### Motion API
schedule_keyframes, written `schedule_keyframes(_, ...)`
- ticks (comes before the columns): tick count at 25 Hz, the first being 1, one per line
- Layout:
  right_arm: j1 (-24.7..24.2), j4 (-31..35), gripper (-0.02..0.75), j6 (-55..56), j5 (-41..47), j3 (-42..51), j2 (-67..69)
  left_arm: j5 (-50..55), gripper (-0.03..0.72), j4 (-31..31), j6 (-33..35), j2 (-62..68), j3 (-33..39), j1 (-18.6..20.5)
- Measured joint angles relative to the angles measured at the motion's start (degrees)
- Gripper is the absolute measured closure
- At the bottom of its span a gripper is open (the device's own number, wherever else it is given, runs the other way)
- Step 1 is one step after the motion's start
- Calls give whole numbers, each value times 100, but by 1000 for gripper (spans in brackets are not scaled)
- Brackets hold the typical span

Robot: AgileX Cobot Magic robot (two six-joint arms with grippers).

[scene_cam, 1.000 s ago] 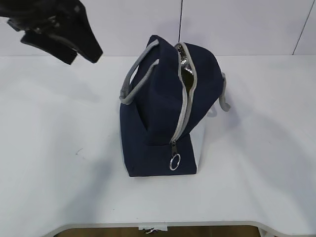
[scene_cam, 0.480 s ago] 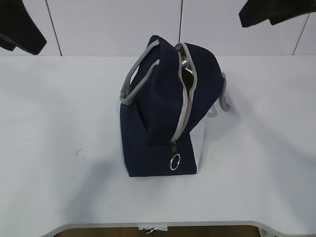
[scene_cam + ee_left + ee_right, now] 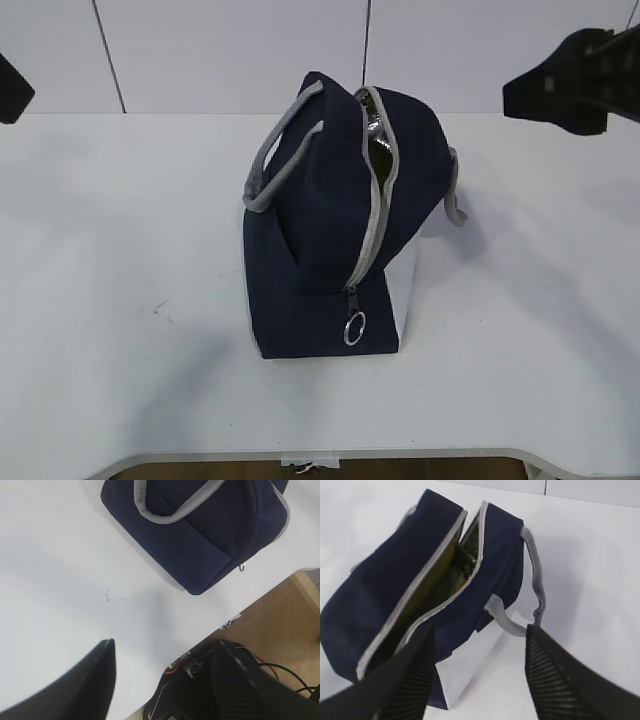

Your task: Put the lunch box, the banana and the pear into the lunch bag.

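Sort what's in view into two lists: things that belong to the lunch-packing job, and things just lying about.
Job things:
- lunch bag, zipper open along the top
- something yellowish just visible inside it; cannot tell which item
- left gripper, open, empty
- right gripper, open, empty

Lying about:
- table
- cables below the table edge

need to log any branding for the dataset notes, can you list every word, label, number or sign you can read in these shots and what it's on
None: no readable text in any of the three views.
The lunch bag shows plain navy fabric, a grey zipper and a metal ring pull, with no logo or tag visible.
The white table bears only a small dark scuff, not lettering.
The wall panels behind are blank.
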Motion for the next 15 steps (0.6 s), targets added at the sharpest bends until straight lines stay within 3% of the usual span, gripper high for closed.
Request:
schedule_keyframes(8,90,13,290,-513,-1694,476,174,0,233,0,0,0,0,0)
schedule_keyframes(12,408,13,290,-869,-2252,1046,121,0,234,0,0,0,3,0)
schedule_keyframes(15,1015,13,290,-921,-3035,1684,-16,0,235,0,-9,0,3,0)
